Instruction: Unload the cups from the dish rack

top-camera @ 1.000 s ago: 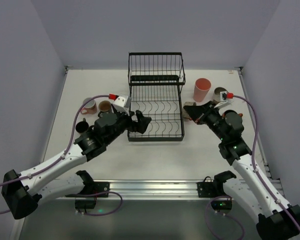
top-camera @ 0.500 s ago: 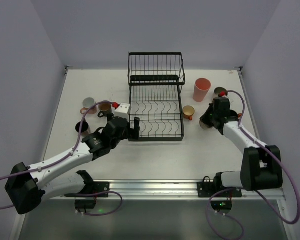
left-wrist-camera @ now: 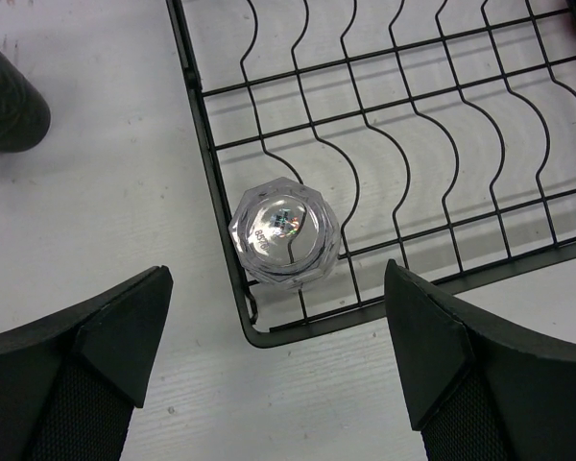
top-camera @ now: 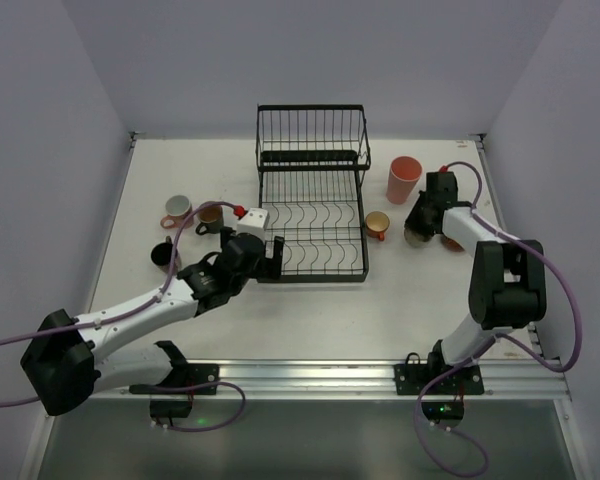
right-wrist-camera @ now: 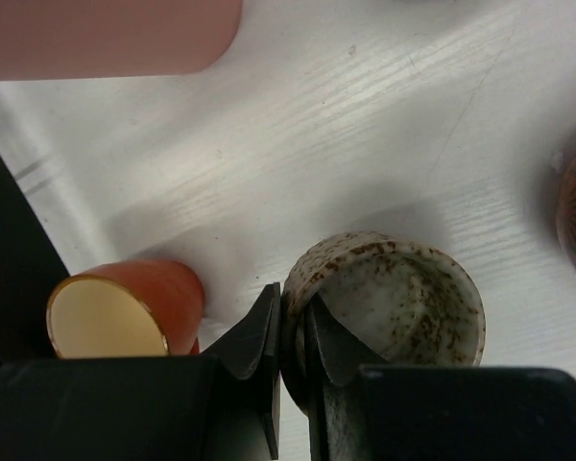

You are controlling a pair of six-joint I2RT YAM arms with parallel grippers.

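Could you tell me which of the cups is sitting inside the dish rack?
The clear glass, in the near-left corner of the dish rack's lower tray; every other cup in view is outside the rack.

top external: high, behind arms, wide | left wrist: close, looking down on dish rack [left-wrist-camera: 214, 147] near-left corner, shared with top | right wrist: close, low over table [right-wrist-camera: 365, 125]

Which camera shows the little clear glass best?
The left wrist view: the clear glass sits unobstructed in a corner of the dish rack. Overhead, the left arm covers it; the right wrist view misses it.
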